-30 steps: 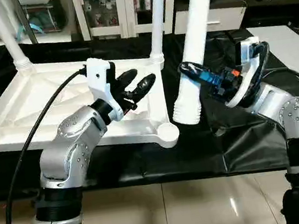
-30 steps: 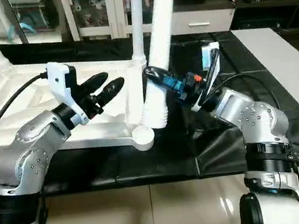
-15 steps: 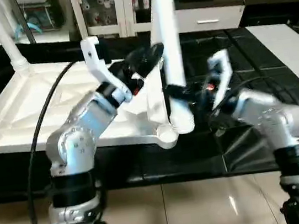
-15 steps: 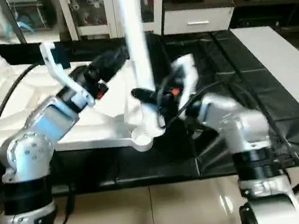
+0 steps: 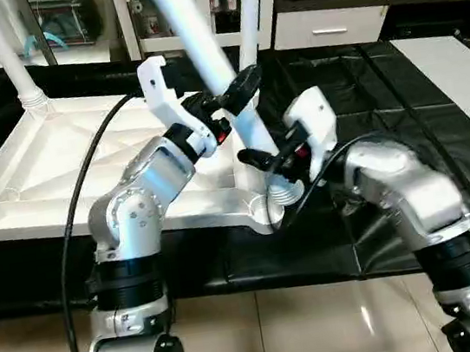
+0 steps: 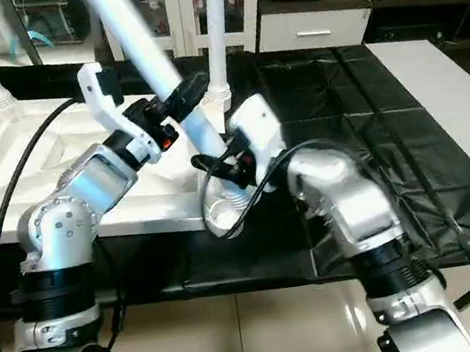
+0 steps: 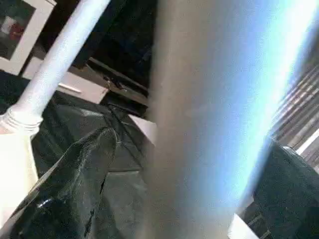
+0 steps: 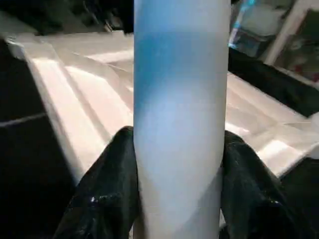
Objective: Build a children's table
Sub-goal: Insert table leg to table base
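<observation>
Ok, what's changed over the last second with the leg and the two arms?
The right end effector has swung the leg it grips from beside the table top to over the near corner socket, its top now tilted left. The left end effector reached across and straddles the leg higher up. Table top and both fitted legs unchanged.

The white tabletop [image 5: 60,179] lies upside down, two legs [image 5: 5,51] upright in far sockets; a third leg [image 5: 199,41] leans over the near-right socket [image 5: 268,212].

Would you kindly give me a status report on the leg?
Right claw clamped on leg. Left claw open around it. Flared end at near corner socket, tilted. Nothing in the way.
</observation>
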You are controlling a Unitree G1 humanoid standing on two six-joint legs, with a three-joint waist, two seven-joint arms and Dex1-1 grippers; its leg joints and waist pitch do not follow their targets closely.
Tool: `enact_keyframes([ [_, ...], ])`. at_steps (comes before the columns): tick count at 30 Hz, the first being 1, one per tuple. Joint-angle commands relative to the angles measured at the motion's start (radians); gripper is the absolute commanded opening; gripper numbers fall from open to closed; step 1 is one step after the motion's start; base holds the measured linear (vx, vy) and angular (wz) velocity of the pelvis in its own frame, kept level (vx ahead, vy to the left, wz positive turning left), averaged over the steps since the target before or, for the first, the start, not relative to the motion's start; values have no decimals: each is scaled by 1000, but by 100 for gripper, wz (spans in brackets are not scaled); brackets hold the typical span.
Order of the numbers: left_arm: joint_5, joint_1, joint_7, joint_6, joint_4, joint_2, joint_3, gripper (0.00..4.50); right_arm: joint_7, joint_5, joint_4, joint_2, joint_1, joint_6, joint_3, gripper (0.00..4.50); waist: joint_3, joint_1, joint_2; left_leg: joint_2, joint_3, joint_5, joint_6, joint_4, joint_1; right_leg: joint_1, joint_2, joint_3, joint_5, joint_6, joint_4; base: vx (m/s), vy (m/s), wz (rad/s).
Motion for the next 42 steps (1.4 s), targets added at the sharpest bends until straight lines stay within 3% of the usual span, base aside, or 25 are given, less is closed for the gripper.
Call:
enact_keyframes([
  [1,-17,-16,13,4,-1,-6,13,396,-15,-22,-26,-3,-8,-33,-1,182,-83,-3,11,8,-10,-211,-42,-74,28,51,-26,26,-119,-194,-71,0,0,0],
  [3,-21,-16,16,6,1,-7,18,365,-12,-23,-23,1,-9,-38,-1,182,-83,-4,12,8,-10,-225,-38,-75,28,52,-26,25,-130,-192,-73,0,0,0],
  [9,-2,-14,49,-13,10,-15,32,332,-33,-53,4,8,-17,-83,6,182,-83,-3,9,8,-10,-218,-30,-74,28,53,-26,26,-120,-193,-72,0,0,0],
  [13,2,-12,51,-15,15,-11,36,311,-38,-60,14,16,-20,-95,7,182,-84,-3,13,9,-11,-213,-27,-74,29,52,-25,26,-108,-198,-70,0,0,0],
  [15,2,-13,52,-15,17,-11,38,274,-39,-62,16,17,-21,-98,7,182,-84,-4,13,9,-11,-213,-27,-74,29,53,-25,25,-101,-199,-69,0,0,0],
  [17,-4,-17,49,-15,20,-12,41,276,-41,-62,17,18,-23,-102,5,182,-84,-4,15,8,-11,-219,-31,-74,29,53,-25,25,-103,-200,-70,0,0,0],
  [18,-5,-20,52,-17,20,-15,44,244,-41,-63,18,18,-24,-105,4,182,-84,-4,14,8,-11,-220,-31,-74,29,53,-25,25,-104,-200,-70,0,0,0],
  [25,-12,-26,61,-25,28,-19,54,193,-39,-62,21,28,-28,-117,-10,182,-85,-5,15,9,-12,-219,-28,-74,29,54,-25,25,-95,-200,-69,0,0,0],
  [26,-15,-26,59,-23,29,-19,55,193,-43,-61,20,32,-27,-123,-14,182,-85,-4,20,9,-12,-216,-29,-73,30,54,-25,25,-89,-202,-67,0,0,0],
  [27,-17,-26,57,-22,29,-18,57,190,-44,-58,20,34,-27,-127,-17,238,-85,-5,17,8,-11,-214,-27,-73,28,55,-25,25,-80,-206,-67,0,0,0],
  [29,-17,-30,55,-24,33,-16,63,183,-29,-41,14,36,-26,-131,-23,252,-85,-5,19,8,-12,-213,-26,-73,29,55,-25,25,-78,-207,-67,0,0,0],
  [33,-16,-39,51,-30,43,-8,71,181,10,13,-5,39,-24,-105,-45,297,-84,-5,20,9,-12,-232,-21,-74,31,54,-24,24,-94,-205,-69,0,0,0],
  [36,-19,-42,45,-30,45,1,74,180,86,119,-39,34,-21,-37,-84,309,-86,-4,21,10,-13,-230,-13,-74,32,56,-24,24,-69,-216,-67,0,0,0],
  [37,-20,-44,29,-24,47,13,73,180,125,190,-57,24,-24,15,-121,329,-85,-4,17,9,-12,-225,-8,-74,31,57,-23,24,-60,-220,-67,0,0,0],
  [41,-26,-49,0,-9,49,33,72,180,156,267,-68,5,-34,76,-169,358,-86,-2,16,9,-11,-206,2,-73,32,57,-24,23,-54,-229,-65,0,0,0],
  [42,-63,-67,-61,39,38,74,70,180,175,341,-28,-45,-71,172,-246,371,-86,-3,15,5,-9,-204,-2,-71,34,57,-24,24,-76,-234,-65,0,0,0],
])
